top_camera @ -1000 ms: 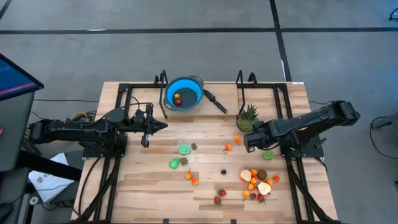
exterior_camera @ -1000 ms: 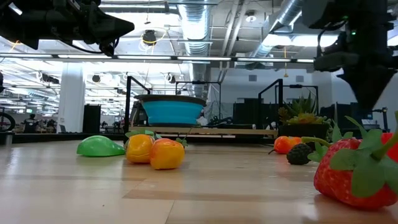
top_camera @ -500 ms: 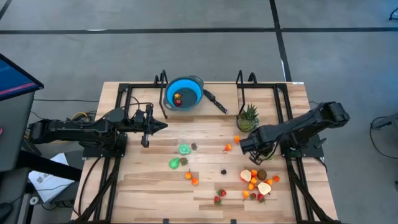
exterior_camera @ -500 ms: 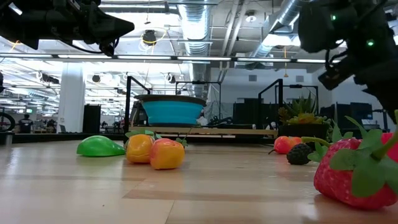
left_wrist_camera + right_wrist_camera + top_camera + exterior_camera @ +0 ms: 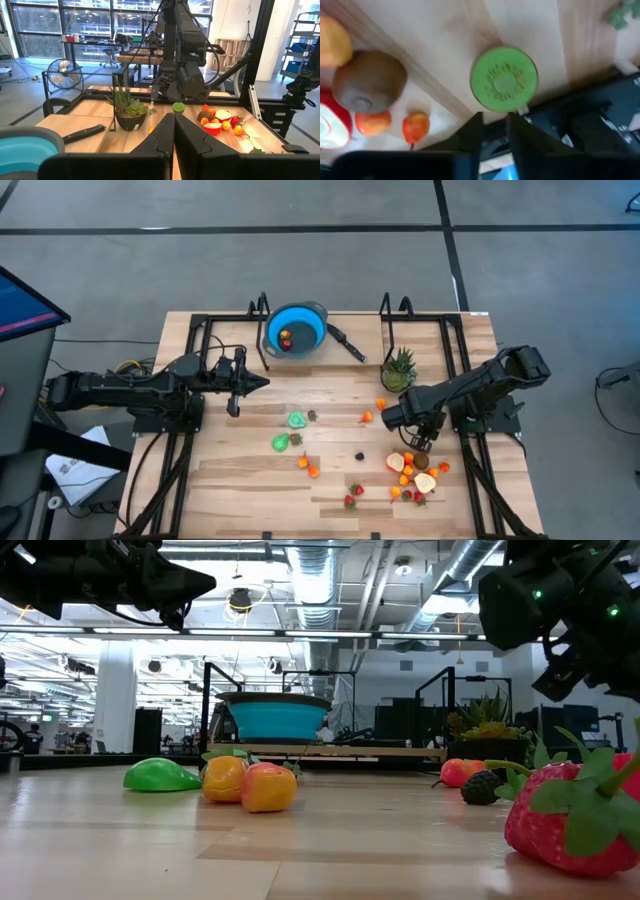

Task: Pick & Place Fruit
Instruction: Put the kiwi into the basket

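Above fruit [image 5: 412, 471], right gripper [image 5: 400, 418] tilted down.

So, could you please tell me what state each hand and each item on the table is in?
Left hand: shut, empty, raised above the table.
Right hand: slightly open, empty, over the green slice.
Green slice: flat on the table, cut face up.
Blue bowl: upright, a couple of fruits inside.
Potted plant: upright.
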{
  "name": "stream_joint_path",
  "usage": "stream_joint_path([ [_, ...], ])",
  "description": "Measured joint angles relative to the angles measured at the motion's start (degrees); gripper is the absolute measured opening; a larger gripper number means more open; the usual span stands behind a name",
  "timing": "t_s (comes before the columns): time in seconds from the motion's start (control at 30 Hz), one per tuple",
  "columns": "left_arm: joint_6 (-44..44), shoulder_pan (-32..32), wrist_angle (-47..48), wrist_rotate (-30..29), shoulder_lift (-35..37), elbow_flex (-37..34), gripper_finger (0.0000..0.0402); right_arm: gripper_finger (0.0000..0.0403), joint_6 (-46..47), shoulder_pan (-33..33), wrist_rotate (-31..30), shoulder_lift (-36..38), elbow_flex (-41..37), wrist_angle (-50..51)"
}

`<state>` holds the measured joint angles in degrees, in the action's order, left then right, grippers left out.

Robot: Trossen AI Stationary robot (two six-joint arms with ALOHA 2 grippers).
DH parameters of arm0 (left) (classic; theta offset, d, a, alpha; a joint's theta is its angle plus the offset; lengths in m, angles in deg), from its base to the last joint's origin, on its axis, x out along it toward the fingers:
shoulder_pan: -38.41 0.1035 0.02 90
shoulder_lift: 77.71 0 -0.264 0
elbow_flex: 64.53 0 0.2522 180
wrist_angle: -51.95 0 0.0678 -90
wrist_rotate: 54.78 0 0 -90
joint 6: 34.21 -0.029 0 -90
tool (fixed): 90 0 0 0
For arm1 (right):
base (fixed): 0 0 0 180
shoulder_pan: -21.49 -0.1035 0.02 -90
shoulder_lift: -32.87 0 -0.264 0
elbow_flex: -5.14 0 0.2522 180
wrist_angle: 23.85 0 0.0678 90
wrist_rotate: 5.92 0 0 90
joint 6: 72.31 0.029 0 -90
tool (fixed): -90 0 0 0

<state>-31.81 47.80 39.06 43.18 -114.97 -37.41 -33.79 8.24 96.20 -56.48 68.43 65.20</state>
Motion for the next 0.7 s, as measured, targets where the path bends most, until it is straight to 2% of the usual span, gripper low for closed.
stream_joint_path([
  [0.2,0.0,0.0,0.0,0.0,0.0,0.0,0.0002,0.0228,-0.1,-0.3,-0.2,0.2,0.4,-0.8],
  [0.33,0.0,0.0,0.0,0.0,0.0,0.0,0.0002,0.0297,-0.2,-0.3,-1.8,0.1,0.4,-0.8],
  [0.5,0.0,0.0,0.0,0.0,0.0,0.0,0.0002,0.0338,-1.2,-1.1,-4.4,0.1,0.4,-2.2],
  [0.7,0.0,0.0,0.0,0.0,0.0,0.0,0.0002,0.0347,-2.6,-2.2,-4.7,0.1,-2.5,-8.1],
])
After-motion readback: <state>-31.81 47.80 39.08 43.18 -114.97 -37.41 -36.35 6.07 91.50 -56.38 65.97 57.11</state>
